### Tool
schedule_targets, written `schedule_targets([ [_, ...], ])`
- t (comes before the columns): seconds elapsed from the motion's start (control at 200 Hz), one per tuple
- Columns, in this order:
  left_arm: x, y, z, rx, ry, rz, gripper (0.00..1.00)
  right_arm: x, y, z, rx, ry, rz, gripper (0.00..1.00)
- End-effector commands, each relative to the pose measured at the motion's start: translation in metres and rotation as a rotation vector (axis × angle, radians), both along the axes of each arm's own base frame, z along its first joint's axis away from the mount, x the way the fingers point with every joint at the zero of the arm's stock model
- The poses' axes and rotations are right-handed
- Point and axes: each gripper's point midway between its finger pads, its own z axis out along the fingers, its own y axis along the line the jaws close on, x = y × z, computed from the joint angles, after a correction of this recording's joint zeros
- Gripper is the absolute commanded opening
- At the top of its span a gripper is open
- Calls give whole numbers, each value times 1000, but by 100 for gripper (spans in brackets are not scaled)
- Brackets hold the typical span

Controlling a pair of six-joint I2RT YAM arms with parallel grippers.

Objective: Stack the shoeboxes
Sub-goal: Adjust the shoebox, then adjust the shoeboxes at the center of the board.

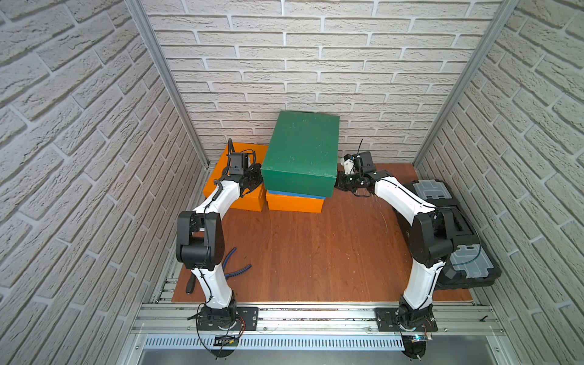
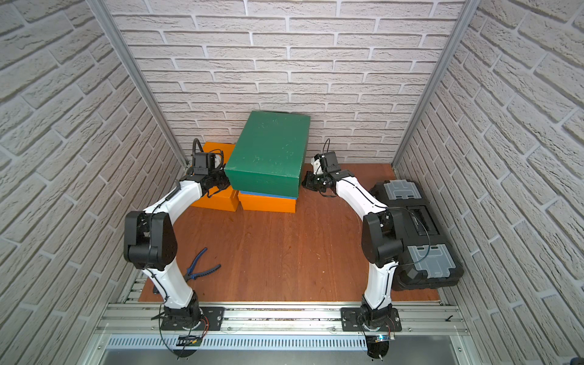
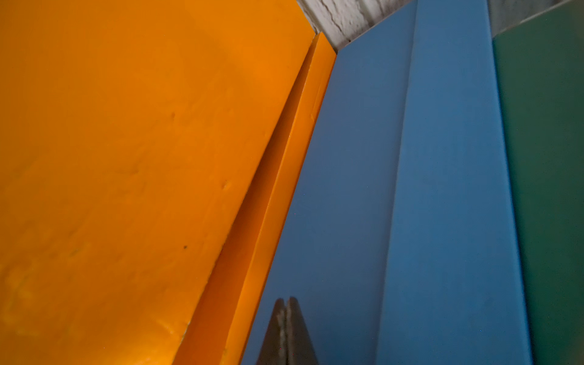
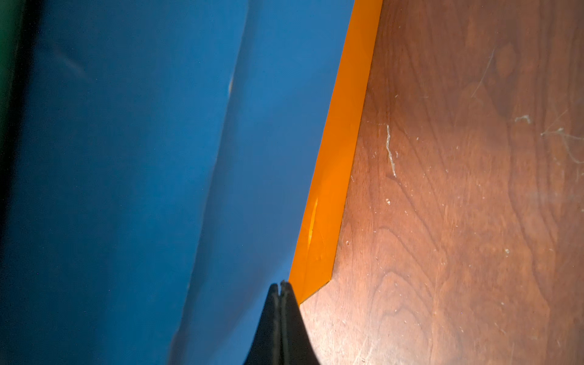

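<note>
Stack stands green shoebox [image 1: 301,148] on blue shoebox [image 1: 294,194] on orange shoebox [image 1: 294,205]; left end effector [image 1: 257,180] and right end effector [image 1: 339,183] flank it, shut, empty; second orange shoebox [image 1: 249,203] likely next.

Table [image 1: 316,252]: was brown wood.
Toolbox [image 2: 420,221]: black, lay along the table's right edge.
Pliers [image 2: 206,271]: blue-handled, lay near the table's front-left corner.

Table [image 1: 316,252] lies open before the shoebox stack [image 1: 300,158]; pliers [image 1: 235,268] clutter left, toolbox [image 1: 433,191] blocks right
</note>
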Motion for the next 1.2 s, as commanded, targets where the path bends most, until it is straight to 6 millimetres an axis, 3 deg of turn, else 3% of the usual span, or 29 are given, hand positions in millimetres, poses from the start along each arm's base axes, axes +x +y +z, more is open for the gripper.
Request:
schedule_targets([
  [0.0, -16, 5, -9, 67, 37, 0, 0, 3, 5, -2, 23, -14, 7, 5],
  [0.355, -34, 34, 10, 96, 15, 59, 0, 1, 3, -12, 18, 2, 2, 5],
  [0.685, -32, 15, -32, 66, 89, 24, 0, -2, 0, -24, 38, 6, -16, 5],
  [1.195, -33, -14, -75, 91, 175, -29, 0, -3, 14, -54, 138, 67, -11, 5],
])
